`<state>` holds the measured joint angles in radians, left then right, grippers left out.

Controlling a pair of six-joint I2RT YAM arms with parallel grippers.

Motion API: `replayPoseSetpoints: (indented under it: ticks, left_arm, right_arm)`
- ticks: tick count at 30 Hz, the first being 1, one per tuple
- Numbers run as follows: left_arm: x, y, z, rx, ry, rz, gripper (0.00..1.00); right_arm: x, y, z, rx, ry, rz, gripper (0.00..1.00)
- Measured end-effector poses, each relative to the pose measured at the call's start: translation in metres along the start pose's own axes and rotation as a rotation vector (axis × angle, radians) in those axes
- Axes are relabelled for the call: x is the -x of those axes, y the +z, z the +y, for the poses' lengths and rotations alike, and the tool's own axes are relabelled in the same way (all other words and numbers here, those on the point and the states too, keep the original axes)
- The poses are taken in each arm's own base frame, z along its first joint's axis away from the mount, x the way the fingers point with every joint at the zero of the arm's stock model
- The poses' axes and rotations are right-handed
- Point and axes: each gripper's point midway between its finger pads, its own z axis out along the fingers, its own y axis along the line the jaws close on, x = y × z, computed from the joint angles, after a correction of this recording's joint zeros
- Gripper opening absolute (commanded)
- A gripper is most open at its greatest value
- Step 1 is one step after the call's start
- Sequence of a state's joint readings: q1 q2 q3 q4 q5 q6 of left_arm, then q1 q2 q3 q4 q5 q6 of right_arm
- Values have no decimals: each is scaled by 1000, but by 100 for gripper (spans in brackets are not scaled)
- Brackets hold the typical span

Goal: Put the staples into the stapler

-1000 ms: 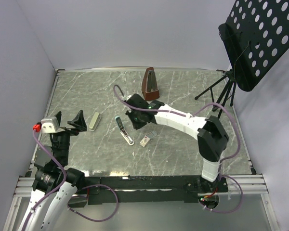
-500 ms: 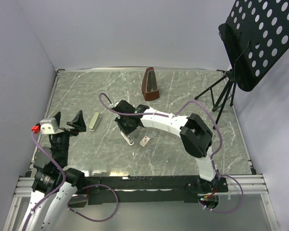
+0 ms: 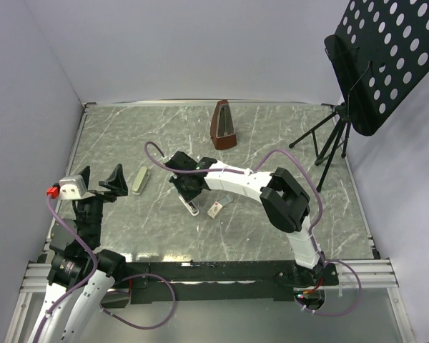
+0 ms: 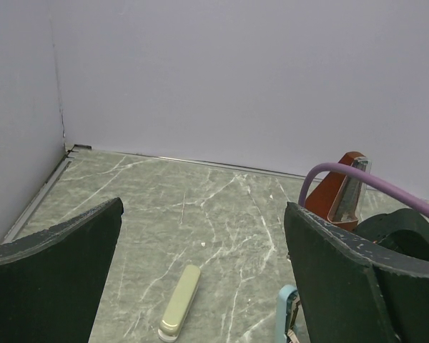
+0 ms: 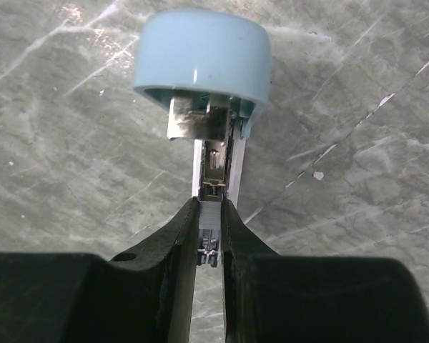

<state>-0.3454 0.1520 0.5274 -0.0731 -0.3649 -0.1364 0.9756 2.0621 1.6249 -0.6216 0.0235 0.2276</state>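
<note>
Stapler (image 5: 204, 57) open. Right gripper (image 5: 209, 211) pinches strip (image 5: 209, 239) over its channel, apparently not yet seated. Left gripper (image 4: 204, 207) spread wide.

No text, number or brand is reading legibly in any view. The small staple box (image 3: 215, 209), lying near the middle of the marble table (image 3: 272, 143), is showing reddish print too small to read.

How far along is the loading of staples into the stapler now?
Done: the stapler lies open, its blue lid swung up. In hand: the right gripper pinches a thin grey staple strip at the end of the open channel. Left: sliding the strip fully in and closing the lid. The left gripper is open, away from it.
</note>
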Motion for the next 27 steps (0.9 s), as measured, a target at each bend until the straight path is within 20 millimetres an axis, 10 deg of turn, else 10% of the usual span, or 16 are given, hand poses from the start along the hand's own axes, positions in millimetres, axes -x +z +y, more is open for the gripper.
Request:
replayPoseSetpoints:
  ticks: [27]
  left_arm:
    - [0,0,0,0,0,0,99]
  right_arm:
    - [-1,2,-1,-12,0,1,15]
